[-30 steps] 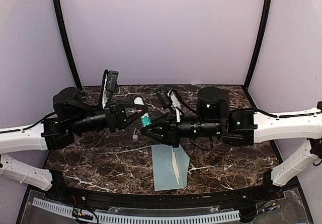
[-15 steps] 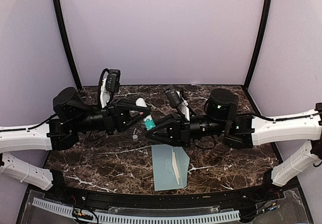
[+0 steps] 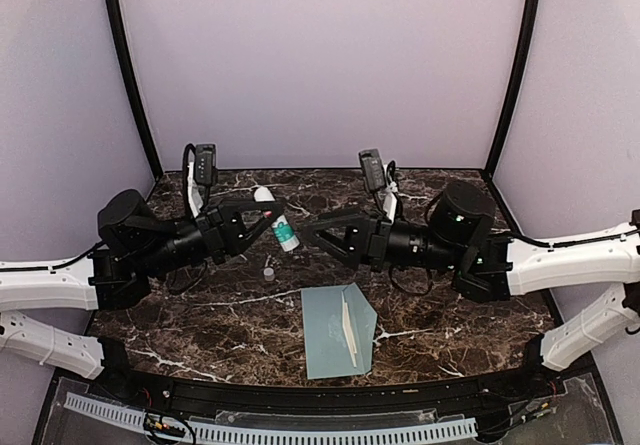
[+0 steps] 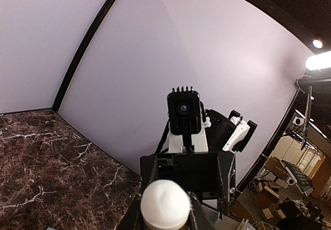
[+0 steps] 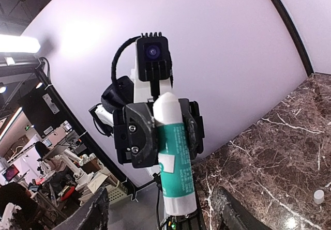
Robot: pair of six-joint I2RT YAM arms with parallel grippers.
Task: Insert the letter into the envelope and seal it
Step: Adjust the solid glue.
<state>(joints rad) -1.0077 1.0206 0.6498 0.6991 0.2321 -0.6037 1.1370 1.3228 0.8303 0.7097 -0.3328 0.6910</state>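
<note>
Left gripper (image 3: 268,217) clamping glue stick (image 3: 284,233), holding it aloft. Right gripper (image 3: 312,229) facing it, jaws spread. Envelope (image 3: 325,335) lying on table (image 3: 460,315).

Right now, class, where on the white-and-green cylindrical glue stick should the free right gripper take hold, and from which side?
Probably the white bottom end of the white-and-green cylindrical glue stick, coming head-on from the right. The left gripper clamps its white-tipped part, leaving the bottom end free, and the open right gripper faces it.
</note>
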